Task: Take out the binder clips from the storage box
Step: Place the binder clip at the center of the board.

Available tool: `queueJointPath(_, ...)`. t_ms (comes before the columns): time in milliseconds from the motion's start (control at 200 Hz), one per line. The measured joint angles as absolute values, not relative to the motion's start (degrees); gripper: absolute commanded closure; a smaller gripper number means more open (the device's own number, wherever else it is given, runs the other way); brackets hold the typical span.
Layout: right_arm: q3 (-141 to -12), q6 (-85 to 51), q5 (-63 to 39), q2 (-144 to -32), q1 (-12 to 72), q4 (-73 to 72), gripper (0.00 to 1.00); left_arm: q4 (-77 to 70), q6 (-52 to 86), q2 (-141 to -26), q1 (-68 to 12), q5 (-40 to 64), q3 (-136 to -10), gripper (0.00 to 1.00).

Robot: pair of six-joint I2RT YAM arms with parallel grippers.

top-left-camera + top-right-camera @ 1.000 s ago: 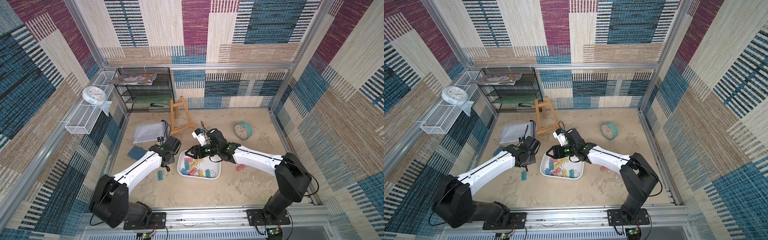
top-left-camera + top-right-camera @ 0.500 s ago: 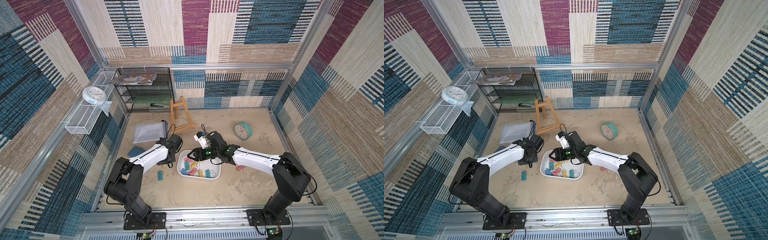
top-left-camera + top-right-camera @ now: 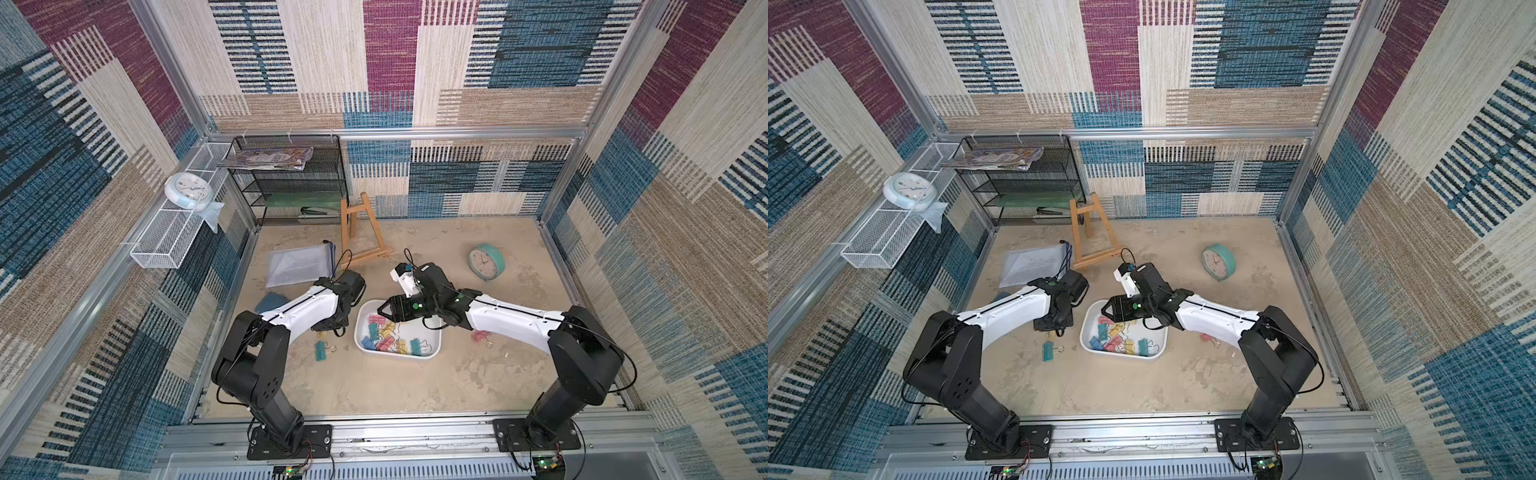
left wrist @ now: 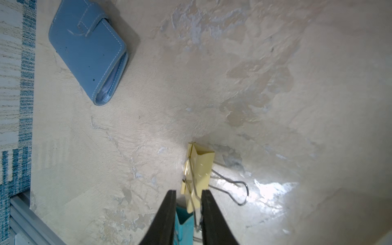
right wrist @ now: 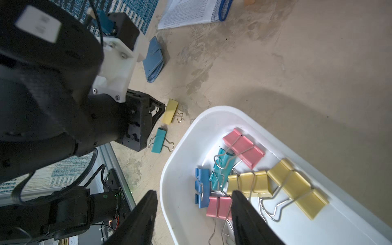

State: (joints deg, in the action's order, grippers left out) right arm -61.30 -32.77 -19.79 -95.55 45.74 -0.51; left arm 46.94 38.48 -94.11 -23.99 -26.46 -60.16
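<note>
The storage box, a shallow white tub, holds several pastel binder clips. Left of it on the table lie a yellow clip and a teal clip. My left gripper points down at the yellow clip, its jaws slightly apart around the clip's end and wire handle. My right gripper hangs open over the box's left rim, holding nothing. A pink clip lies right of the box.
A blue wallet lies left of my left arm. Behind it are a mesh document pouch and a wooden easel. A teal clock sits at the back right. A black mesh rack stands in the back left corner.
My left arm has folded and come down to the table left of the box. Its jaws went from shut to slightly apart, with the yellow clip now on the table. The right gripper barely moved.
</note>
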Motion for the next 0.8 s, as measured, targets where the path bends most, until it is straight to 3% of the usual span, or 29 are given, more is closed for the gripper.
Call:
queueJointPath(145, -61.5, -32.4, -18.0, -95.4, 45.7, 0.8, 0.4, 47.7, 38.4, -92.0, -24.0, -26.1, -61.1, 0.56)
queueJointPath(260, -61.5, -32.6, -15.8, -95.4, 45.7, 2.0, 0.41, 48.4, 38.4, -90.4, -24.0, -25.4, -61.8, 0.55)
queueJointPath(486, -61.0, -32.8, -11.1, -95.4, 45.7, 5.3, 0.55, 49.6, 38.3, -83.1, -24.1, -22.9, -62.2, 0.54)
queueJointPath(801, -65.5, -24.1, -8.9, -99.4, 45.7, 11.4, 0.6, 40.7, 37.7, -73.1, -28.6, -6.7, -57.1, 0.52)
